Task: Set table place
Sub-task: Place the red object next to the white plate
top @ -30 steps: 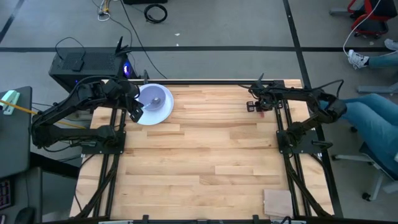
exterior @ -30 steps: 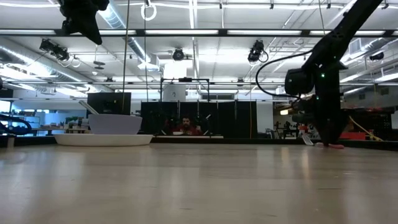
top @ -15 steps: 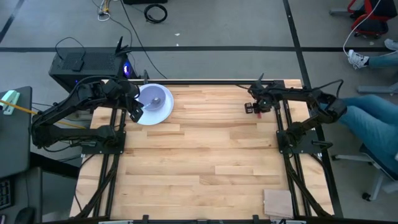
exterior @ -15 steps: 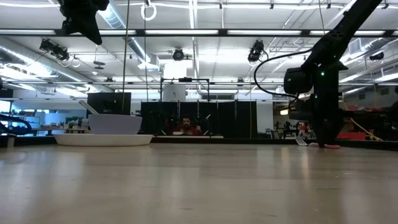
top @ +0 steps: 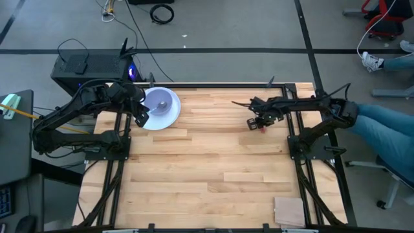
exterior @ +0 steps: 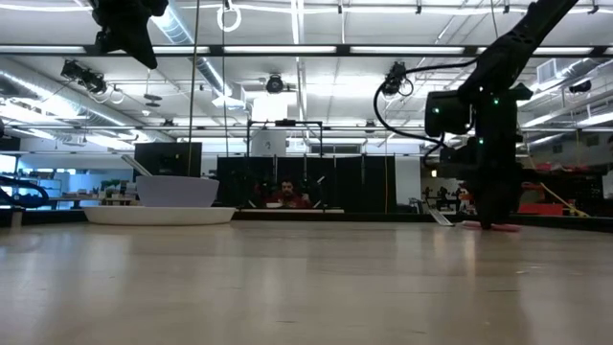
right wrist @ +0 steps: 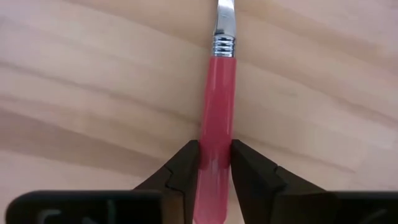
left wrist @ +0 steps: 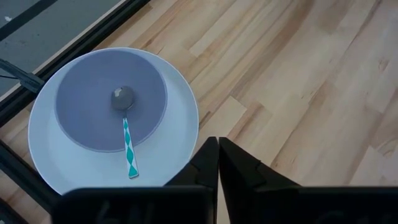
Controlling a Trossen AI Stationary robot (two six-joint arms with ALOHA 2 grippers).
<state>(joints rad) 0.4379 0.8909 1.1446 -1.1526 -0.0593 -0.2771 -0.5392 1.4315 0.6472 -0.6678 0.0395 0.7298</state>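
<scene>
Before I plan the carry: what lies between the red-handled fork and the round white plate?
Only bare light-wood table, seen from the high view, between the red-handled fork in the right gripper and the round white plate.

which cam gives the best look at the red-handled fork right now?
Right wrist view: the fork fills the frame, its red handle between the right gripper fingers, held just over the table. High view shows only a red speck at the gripper. Low view shows a thin red sliver under the arm. Left wrist view doesn't show it.
</scene>
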